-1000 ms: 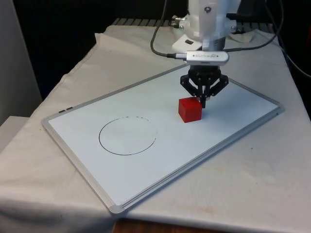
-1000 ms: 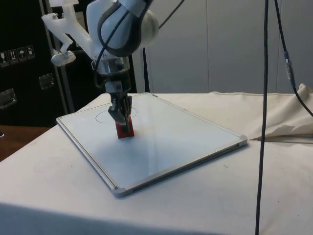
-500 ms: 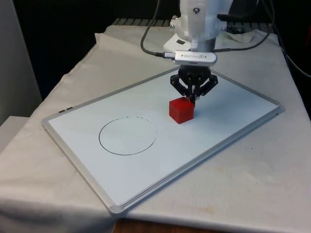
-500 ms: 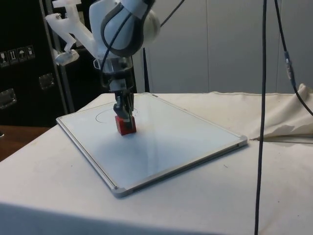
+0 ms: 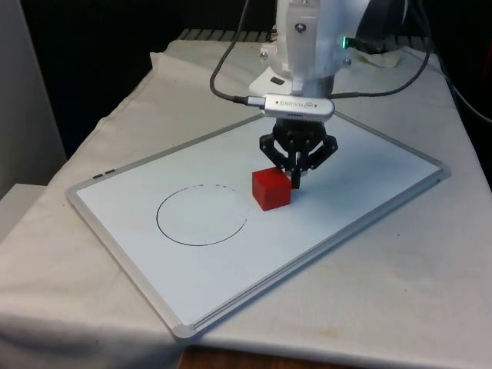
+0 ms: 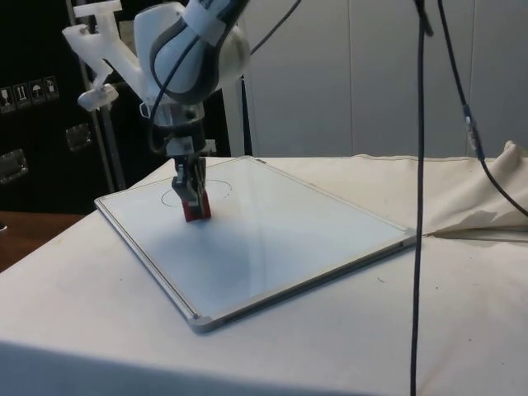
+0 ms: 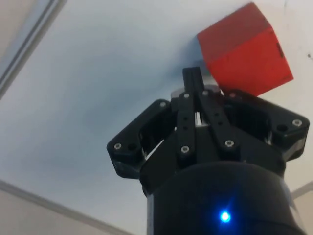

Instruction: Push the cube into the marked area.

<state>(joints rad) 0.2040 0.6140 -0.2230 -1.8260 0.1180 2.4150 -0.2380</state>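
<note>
The cube, red, sat on the whiteboard just outside the drawn circle, on the circle's side nearest the robot's arm. The claw stood with its fingers pressed together and nothing between them, its tip touching the cube's face turned away from the circle. In the wrist view the tip met the cube near one corner rather than mid-face. That looked like the main risk: an off-centre push could spin the cube, so that it slid past the tip or veered along the circle's edge instead of crossing the line. The smooth board would likely make such slipping easy
</note>
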